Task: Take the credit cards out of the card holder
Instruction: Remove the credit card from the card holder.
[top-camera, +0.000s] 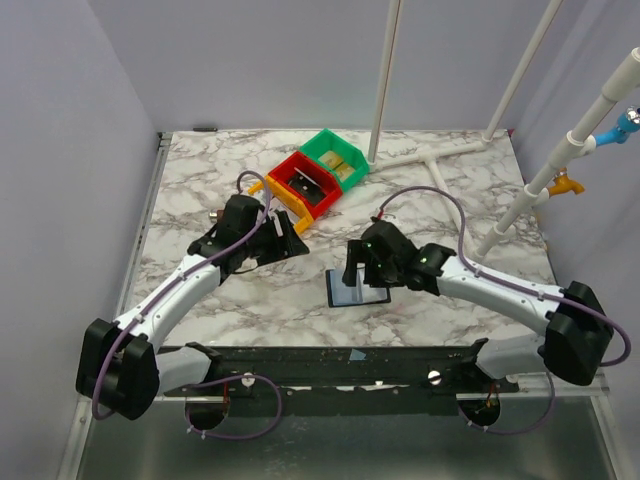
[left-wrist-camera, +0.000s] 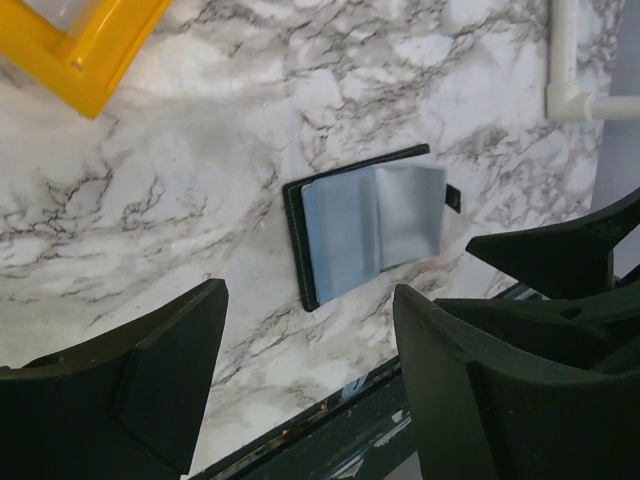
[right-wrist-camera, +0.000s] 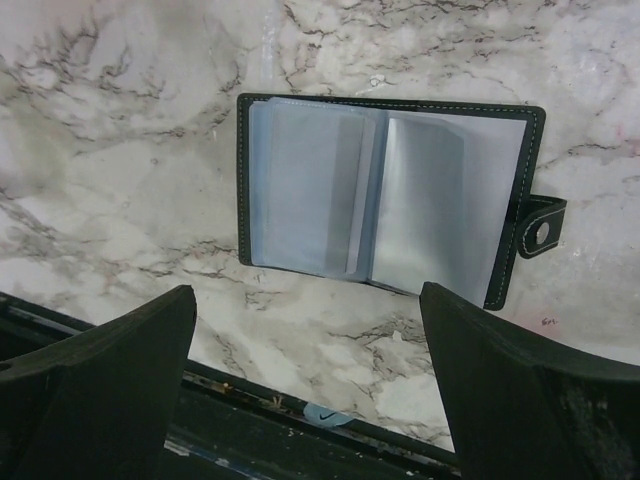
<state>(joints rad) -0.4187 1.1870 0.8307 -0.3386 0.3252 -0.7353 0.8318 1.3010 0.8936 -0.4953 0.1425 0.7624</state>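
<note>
The card holder (top-camera: 358, 291) lies open on the marble table, black rim up, bluish-grey clear sleeves showing. It also shows in the left wrist view (left-wrist-camera: 365, 230) and the right wrist view (right-wrist-camera: 385, 200), with its snap tab (right-wrist-camera: 541, 232) sticking out to the right. No credit card shows as a separate thing in its sleeves or on the table. My right gripper (top-camera: 360, 268) (right-wrist-camera: 305, 290) is open and empty, just above the wallet's far edge. My left gripper (top-camera: 283, 240) (left-wrist-camera: 306, 300) is open and empty, to the wallet's left and apart from it.
Yellow (top-camera: 262, 186), red (top-camera: 303, 185) and green (top-camera: 336, 160) bins stand in a row at the back centre; a tan flat thing lies in the green one. White pipes (top-camera: 420, 158) run along the back right. The table's black front rail (top-camera: 350, 360) is close to the wallet.
</note>
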